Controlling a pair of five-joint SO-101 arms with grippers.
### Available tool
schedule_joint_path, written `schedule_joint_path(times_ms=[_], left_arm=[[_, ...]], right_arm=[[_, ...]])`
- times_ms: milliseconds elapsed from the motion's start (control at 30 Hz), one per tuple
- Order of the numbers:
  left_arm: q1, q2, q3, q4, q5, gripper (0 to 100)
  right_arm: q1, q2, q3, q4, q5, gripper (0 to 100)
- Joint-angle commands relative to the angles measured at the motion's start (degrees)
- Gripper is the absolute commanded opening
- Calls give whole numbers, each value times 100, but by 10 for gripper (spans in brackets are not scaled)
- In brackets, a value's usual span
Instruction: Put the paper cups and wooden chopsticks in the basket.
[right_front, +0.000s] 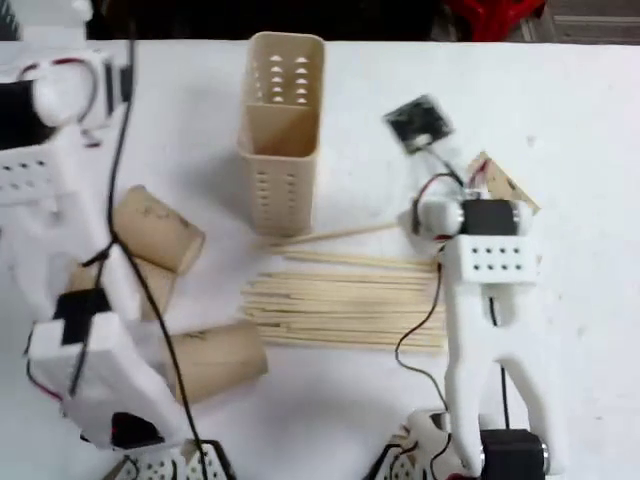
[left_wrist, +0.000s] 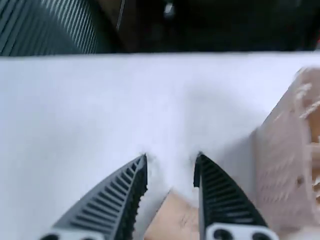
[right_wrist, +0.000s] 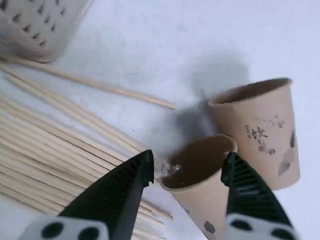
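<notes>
Right hand (right_wrist: 189, 160) hangs released, its black toothed fingers (right_wrist: 125, 195) spread to either side of the open mouth of a tan paper cup (right_wrist: 200, 172) without squeezing it. A second patterned cup (right_wrist: 260, 130) lies touching that one. The pale wooden chopsticks (right_front: 340, 300) lie in a flat pile at the centre of the white bench (right_front: 560, 100). One stray chopstick (right_front: 330, 236) lies at a slant between the pile and the cream perforated plastic basket (right_front: 283, 150), which stands upright at upper centre with nothing visible in it yet.

At the left of the high view, three more tan cups (right_front: 158, 228) lie on their sides beneath the left arm. The left hand (left_wrist: 170, 162) has one of them (left_wrist: 172, 220) lying within it, but it is open, not clenched on that cup. A black cable (right_front: 150, 300) trails across those cups.

Several things could go wrong from here. The thin cup wall would likely buckle if squeezed at the rim. A bite that catches only one lip could push the cup into its neighbour, or onto the chopstick ends just beside it. The basket looks tall and narrow, so a cup brought in tilted may catch the rim and tip it over. The trailing cable might drag a loose cup as the left arm lifts.
</notes>
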Motion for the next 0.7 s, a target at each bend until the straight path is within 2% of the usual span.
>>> schedule_joint_path(times_ms=[0,100,233,367,467,567,667], left_arm=[[-426,-673,1354,-26,-598,171],[-664,-848,2514,-273,-985,172],[-998,-980,4141,-1389,-1134,170],[-1138,-1270,5723,-2418,-1143,172],[-1103,-1560,6778,-3253,-1020,172],[-980,-1771,7596,-4097,-431,172],[-831,-1842,8281,-4765,158,172]], right_arm=[[-426,-136,-290,48,255,229],[-708,-66,-281,189,686,231],[-875,602,-316,40,1134,232],[-470,1349,-888,-198,1125,233],[163,1701,-1855,-189,448,231],[620,2035,-2831,75,-440,231],[760,2633,-3578,523,-756,231]])
